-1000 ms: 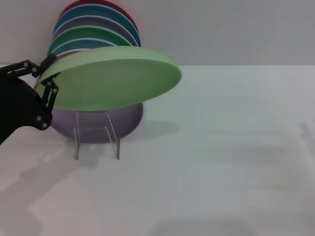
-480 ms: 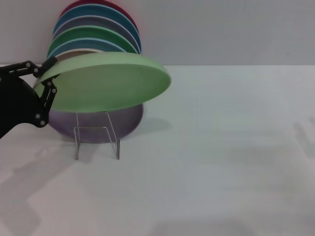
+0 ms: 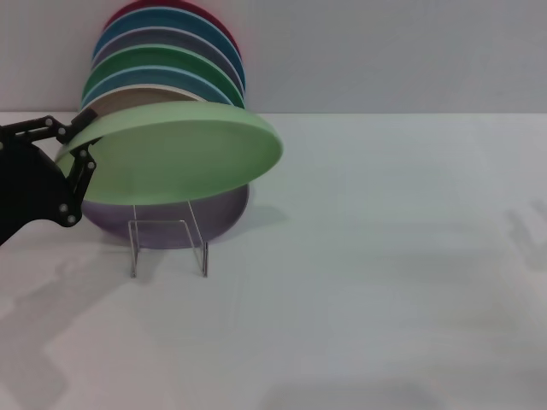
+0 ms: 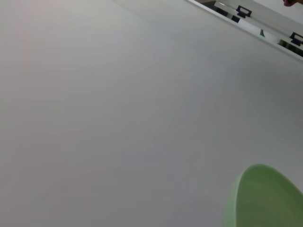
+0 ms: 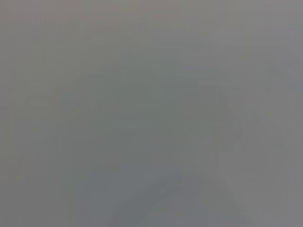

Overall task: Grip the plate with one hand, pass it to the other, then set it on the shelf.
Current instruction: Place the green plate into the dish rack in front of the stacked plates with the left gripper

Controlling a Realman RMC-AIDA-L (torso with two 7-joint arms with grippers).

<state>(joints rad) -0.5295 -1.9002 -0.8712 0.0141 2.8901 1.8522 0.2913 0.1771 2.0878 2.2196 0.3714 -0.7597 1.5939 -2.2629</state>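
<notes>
My left gripper (image 3: 79,141) is shut on the left rim of the pale mint-green plate (image 3: 179,154) and holds it nearly flat, tilted a little, above the metal wire shelf (image 3: 167,245). The plate's edge also shows in the left wrist view (image 4: 265,198). The shelf holds a lilac plate (image 3: 171,218) at its front, partly hidden behind the held plate. My right gripper is out of view; the right wrist view shows only a plain grey surface.
Several more plates stand in the rack behind: beige (image 3: 128,96), blue (image 3: 145,77), darker green (image 3: 158,60), and a red one (image 3: 171,7) at the back. The white table (image 3: 385,256) stretches to the right and front.
My left gripper has carried the mint plate to the left and slightly down, closer to the rack. The beige plate behind now shows above it.
</notes>
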